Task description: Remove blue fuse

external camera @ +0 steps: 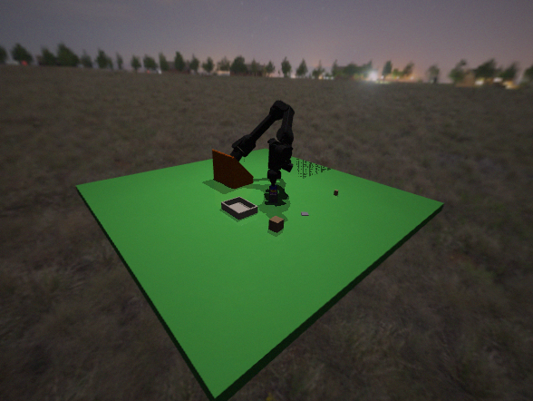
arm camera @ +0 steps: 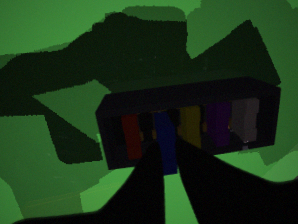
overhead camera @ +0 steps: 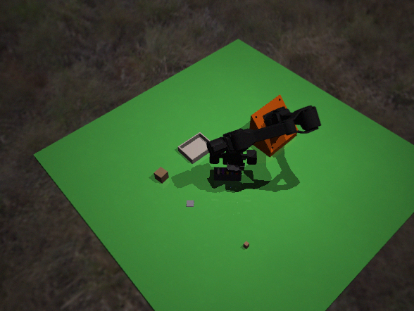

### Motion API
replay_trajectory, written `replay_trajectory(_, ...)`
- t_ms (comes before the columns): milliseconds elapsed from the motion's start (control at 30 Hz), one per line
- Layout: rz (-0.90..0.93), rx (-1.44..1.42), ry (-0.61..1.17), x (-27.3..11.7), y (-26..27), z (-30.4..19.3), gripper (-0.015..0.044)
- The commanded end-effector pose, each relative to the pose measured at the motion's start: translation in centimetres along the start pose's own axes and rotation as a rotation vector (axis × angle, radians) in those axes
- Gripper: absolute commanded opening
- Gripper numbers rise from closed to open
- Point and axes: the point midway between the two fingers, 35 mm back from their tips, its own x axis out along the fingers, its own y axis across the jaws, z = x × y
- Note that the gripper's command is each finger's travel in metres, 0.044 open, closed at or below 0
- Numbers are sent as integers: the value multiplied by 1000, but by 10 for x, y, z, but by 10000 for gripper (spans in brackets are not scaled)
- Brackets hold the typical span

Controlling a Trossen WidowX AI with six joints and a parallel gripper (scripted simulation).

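The blue fuse (arm camera: 165,129) is upright between my fingertips. My gripper (arm camera: 166,148) (external camera: 273,183) is shut on it, above the fuse block (overhead camera: 227,176) (external camera: 273,200) (arm camera: 175,94). In the wrist view the fuse's near end shows past the block's near edge, so it looks raised; whether its lower end is fully clear of the slot is hard to tell. The tray (overhead camera: 193,148) (external camera: 237,208) is empty. It stands to the left of the block in the top and exterior views. The fingertips are mostly hidden by the arm in the top view.
A red fuse (arm camera: 131,137) and a yellow fuse (arm camera: 190,125) flank the blue one; a purple fuse (arm camera: 218,122) and a white fuse (arm camera: 245,120) stand beyond. A larger brown cube (overhead camera: 161,174) (external camera: 276,224), a grey flat piece (overhead camera: 190,203) and a small cube (overhead camera: 246,245) lie around.
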Motion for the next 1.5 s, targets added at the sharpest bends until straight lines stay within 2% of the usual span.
replay_trajectory(0,-6,-7,4,-3,-1,0,0)
replay_trajectory(1067,-4,-5,2,-19,-1,0,0)
replay_trajectory(1467,-5,-5,3,-38,-1,0,0)
